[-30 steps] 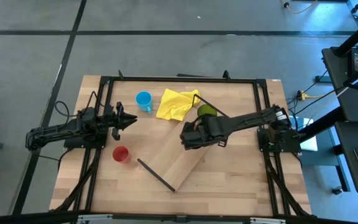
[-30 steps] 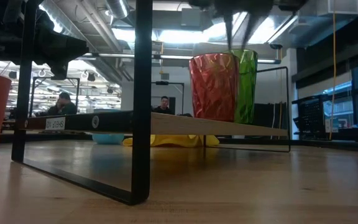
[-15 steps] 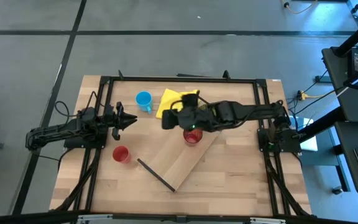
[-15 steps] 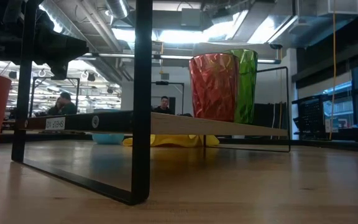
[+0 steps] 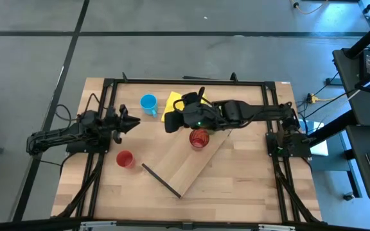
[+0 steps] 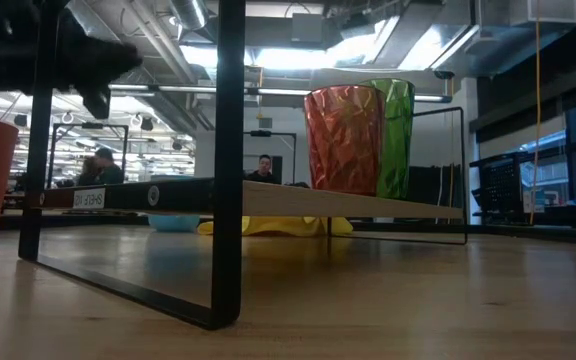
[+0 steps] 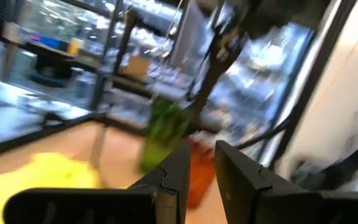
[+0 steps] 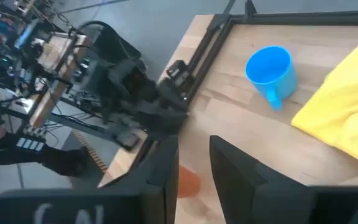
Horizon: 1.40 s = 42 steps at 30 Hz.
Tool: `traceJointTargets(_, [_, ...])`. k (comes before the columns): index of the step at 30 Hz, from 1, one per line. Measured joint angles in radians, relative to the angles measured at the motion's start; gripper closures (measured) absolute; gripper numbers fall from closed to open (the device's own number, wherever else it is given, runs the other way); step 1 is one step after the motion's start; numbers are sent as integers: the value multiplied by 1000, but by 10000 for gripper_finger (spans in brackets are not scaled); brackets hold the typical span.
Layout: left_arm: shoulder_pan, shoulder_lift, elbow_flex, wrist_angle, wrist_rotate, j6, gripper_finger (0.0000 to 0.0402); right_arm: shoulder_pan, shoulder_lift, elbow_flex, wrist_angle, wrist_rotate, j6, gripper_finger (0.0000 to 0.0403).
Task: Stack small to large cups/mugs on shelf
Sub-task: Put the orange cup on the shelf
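Four cups in all, counted from the left of the high view: the small red cup (image 5: 125,159) stands on the table just off the shelf's (image 5: 178,170) near end, the blue mug (image 5: 148,102) sits near the far left corner beside one yellow cloth (image 5: 180,108), and the dark red glass (image 5: 199,138) stands on the single shelf with the green tumbler (image 6: 398,138) close behind it, as the low view shows. So two cups are placed, by my reckoning, and two remain: the red cup and the blue mug. The left gripper (image 5: 132,123) is moving at the table's left side between mug and red cup, its fingers a narrow gap apart with nothing between them in its wrist view. The right gripper (image 5: 170,124) hangs over the cloth's edge, clear of the glass, fingers parted a little and empty; its wrist camera looks toward the blue mug, which I judge the likely next pick.
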<state>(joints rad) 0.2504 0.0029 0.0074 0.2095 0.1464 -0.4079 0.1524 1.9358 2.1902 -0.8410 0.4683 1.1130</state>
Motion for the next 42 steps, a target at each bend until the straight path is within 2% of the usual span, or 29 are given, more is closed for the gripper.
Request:
traceJointTargets(3, [0, 0, 6, 89, 15, -161, 333, 1, 0, 0, -25, -14, 0, 311])
traceJointTargets(7, [0, 0, 8, 200, 8, -222, 333, 1, 0, 0, -72, -36, -18, 311])
traceJointTargets(10, [0, 0, 9, 274, 43, -409, 333, 1, 1, -1, -85, -36, -44, 311])
traceJointTargets(12, [0, 0, 9, 322, 17, -512, 333, 0, 1, -1, -83, -36, -72, 311])
traceJointTargets(17, [0, 0, 11, 450, -9, -620, 333, -13, 1, -1, -81, -35, -111, 311])
traceJointTargets(26, [0, 0, 11, 492, -23, -664, 333, -58, 1, -1, -76, -70, -196, 311])
traceJointTargets(32, [0, 0, 42, 517, -82, -634, 333, -87, 1, -1, -75, -106, -233, 311])
traceJointTargets(34, [0, 1, 107, 446, -42, -599, 333, -95, 1, -1, -75, -131, -243, 311])
traceJointTargets(35, [0, 4, 153, 361, -3, -573, 333, -99, 1, -1, -75, -144, -254, 311])
traceJointTargets(38, [0, 33, 339, -130, 134, -419, 333, -109, 1, -1, -66, -187, -285, 311])
traceJointTargets(40, [0, 85, 471, -460, 185, -289, 333, -115, 1, -1, -50, -199, -307, 311])
traceJointTargets(42, [0, 143, 580, -717, 222, -172, 333, -121, 1, -1, -33, -202, -326, 311])
